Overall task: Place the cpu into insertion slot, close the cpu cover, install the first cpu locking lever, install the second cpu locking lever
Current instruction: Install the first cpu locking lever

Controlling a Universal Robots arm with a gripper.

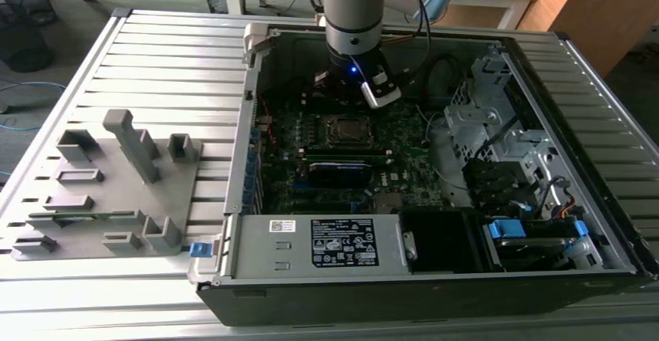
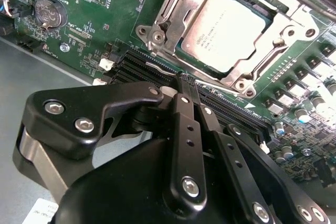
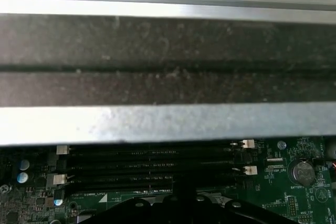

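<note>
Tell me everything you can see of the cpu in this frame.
The cpu is a small, flat, square chip with a dull silver-grey metal top bearing faint print. It lies flat on the green board, its top showing through the window of the silvery cover, whose frame seems to lap its edges. The gripper is apart from it.

In the exterior view the socket (image 1: 348,129) near my end effector is too small for me to make out its parts. In the second wrist view my end effector (image 2: 182,83) blocks the memory slots (image 2: 134,66) passing beneath it. Just beyond it, the chip (image 2: 223,30) and cover frame (image 2: 176,22) bury the socket, and the frame's far side is cut by the picture's edge. In the first wrist view my end effector (image 3: 173,208) is clipped at the edge.
</note>
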